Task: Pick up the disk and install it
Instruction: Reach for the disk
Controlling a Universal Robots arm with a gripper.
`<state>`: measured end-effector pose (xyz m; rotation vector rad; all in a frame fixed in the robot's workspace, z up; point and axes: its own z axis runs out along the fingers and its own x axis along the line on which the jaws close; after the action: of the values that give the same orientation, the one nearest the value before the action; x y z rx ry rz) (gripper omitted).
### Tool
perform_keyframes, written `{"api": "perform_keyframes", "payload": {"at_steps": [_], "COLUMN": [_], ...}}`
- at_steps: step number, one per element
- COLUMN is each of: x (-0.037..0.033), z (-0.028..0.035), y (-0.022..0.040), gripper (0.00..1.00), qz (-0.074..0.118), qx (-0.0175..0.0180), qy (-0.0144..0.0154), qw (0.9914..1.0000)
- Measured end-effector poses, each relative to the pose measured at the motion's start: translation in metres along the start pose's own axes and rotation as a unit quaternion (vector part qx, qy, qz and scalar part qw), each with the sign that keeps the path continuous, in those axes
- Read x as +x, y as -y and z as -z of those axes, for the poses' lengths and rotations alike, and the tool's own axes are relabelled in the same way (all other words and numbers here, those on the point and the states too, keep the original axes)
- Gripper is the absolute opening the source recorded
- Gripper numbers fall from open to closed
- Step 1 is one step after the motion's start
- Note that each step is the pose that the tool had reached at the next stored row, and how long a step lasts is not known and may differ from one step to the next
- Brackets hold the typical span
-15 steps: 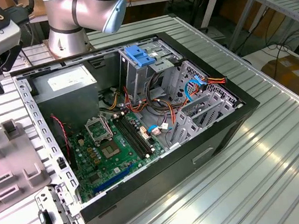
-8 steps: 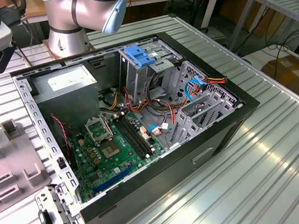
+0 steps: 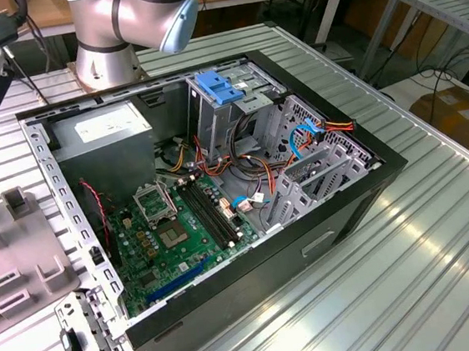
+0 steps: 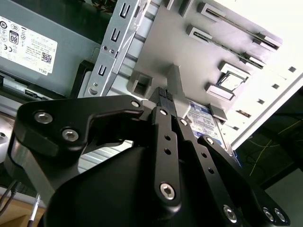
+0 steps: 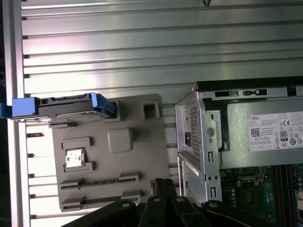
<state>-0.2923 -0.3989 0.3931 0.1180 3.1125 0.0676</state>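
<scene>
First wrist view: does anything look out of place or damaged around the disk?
Nothing stands out. The disk lies square at one end of the grey fixture, outside the open computer case, no visible damage.

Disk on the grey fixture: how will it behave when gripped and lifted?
The disk is likely rigid: a flat slab with straight edges, held at the fixture. As a hard drive, it is probably dense for its size. Its blue carrier looks like plastic, so the ends may flex under a pinch.
</scene>
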Motion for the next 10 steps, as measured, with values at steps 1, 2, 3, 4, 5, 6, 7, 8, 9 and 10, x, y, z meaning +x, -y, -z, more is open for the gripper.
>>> {"api": "perform_keyframes", "payload": {"at_steps": [1, 2, 3, 4, 5, 6, 7, 8, 9, 10], "x": [0.0009, 0.0021, 0.0029, 0.0041, 0.0051, 0.0059, 0.0069, 0.0077, 0.0091, 0.0101], "z": [0.0000, 0.0000, 0.0000, 0.0001, 0.0001, 0.0001, 0.0002, 0.0002, 0.0002, 0.0002], "y": [0.0001, 0.0001, 0.0002, 0.0003, 0.0004, 0.0004, 0.0005, 0.0006, 0.0007, 0.0008], "gripper": [0.11, 0.11, 0.11, 0.11, 0.11, 0.11, 0.11, 0.11, 0.11, 0.11], "qz": [0.000, 0.000, 0.000, 0.000, 0.000, 0.000, 0.000, 0.000, 0.000, 0.000], "qx": [0.0000, 0.0000, 0.0000, 0.0000, 0.0000, 0.0000, 0.0000, 0.0000, 0.0000, 0.0000], "qy": [0.0000, 0.0000, 0.0000, 0.0000, 0.0000, 0.0000, 0.0000, 0.0000, 0.0000, 0.0000], "qw": [1.00000, 1.00000, 1.00000, 1.00000, 1.00000, 1.00000, 1.00000, 1.00000, 1.00000, 1.00000]}}
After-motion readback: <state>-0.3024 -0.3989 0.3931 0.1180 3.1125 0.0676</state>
